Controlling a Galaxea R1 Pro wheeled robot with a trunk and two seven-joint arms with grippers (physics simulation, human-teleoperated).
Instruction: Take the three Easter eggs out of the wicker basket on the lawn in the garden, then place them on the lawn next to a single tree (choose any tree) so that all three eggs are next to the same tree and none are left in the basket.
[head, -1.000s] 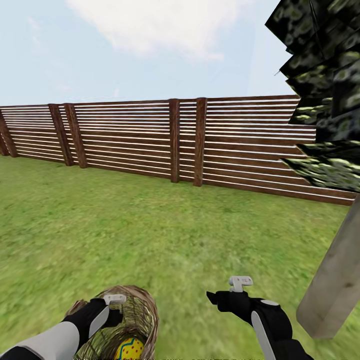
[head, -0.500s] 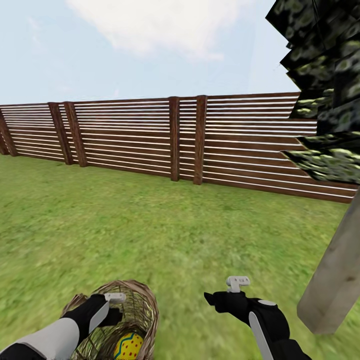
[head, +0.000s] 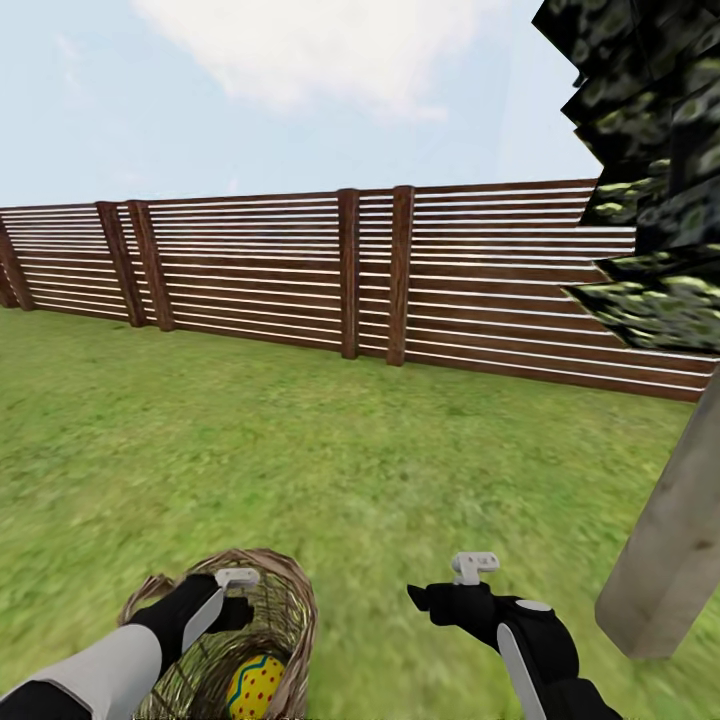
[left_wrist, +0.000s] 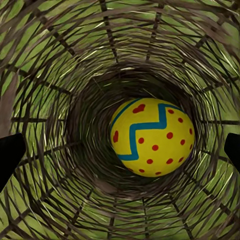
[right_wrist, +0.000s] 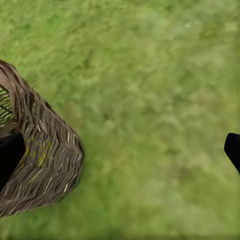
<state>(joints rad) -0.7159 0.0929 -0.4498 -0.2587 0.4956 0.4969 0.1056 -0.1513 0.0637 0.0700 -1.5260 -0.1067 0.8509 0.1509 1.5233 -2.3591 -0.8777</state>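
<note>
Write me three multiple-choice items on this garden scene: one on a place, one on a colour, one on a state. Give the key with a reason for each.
1. Where does the tree trunk stand relative to the wicker basket in the head view?
A. To the robot's right of it
B. To the robot's left of it
C. Behind it, against the fence

2. What colour is the zigzag on the egg in the basket?
A. Green
B. Blue
C. White

3. How does the left gripper stand?
A. Shut on the egg
B. Shut on the basket rim
C. Open over the basket's mouth, jaws apart

Key: 1 A, the trunk rises at the picture's right edge, the basket sits at lower left. 2 B, the left wrist view shows a blue zigzag among red dots on yellow. 3 C, that view shows the dark fingertips at both edges with the egg untouched between them.
</note>
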